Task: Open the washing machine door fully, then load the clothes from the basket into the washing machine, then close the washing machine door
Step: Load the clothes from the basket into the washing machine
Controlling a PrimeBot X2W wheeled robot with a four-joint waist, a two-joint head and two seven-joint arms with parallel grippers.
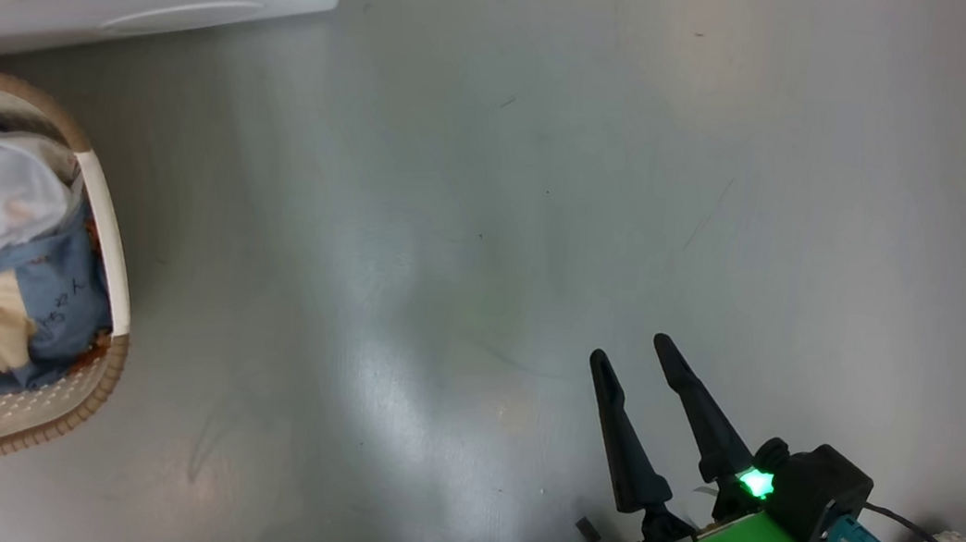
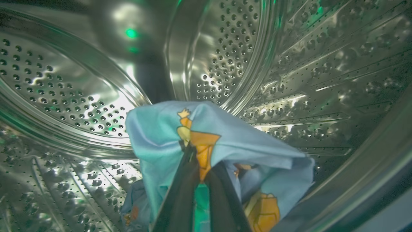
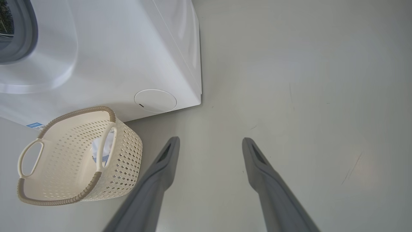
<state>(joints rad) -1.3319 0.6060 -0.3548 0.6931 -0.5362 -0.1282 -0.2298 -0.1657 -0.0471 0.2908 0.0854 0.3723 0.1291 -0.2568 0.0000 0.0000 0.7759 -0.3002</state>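
The right gripper [image 3: 210, 139] hung over the grey floor [image 3: 289, 96] with its two fingers spread wide, near the cream perforated basket [image 3: 128, 158] standing just beside the white washing machine [image 3: 128, 48], below its round flap [image 3: 155, 100].

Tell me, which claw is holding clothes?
The left claw, pinched shut on a blue cloth inside the drum. The right claw hangs open, empty.

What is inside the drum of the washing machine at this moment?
Inside the drum, a blue garment with orange prints, gripped by the shut left hand. The fabric hides whatever lies beneath it.
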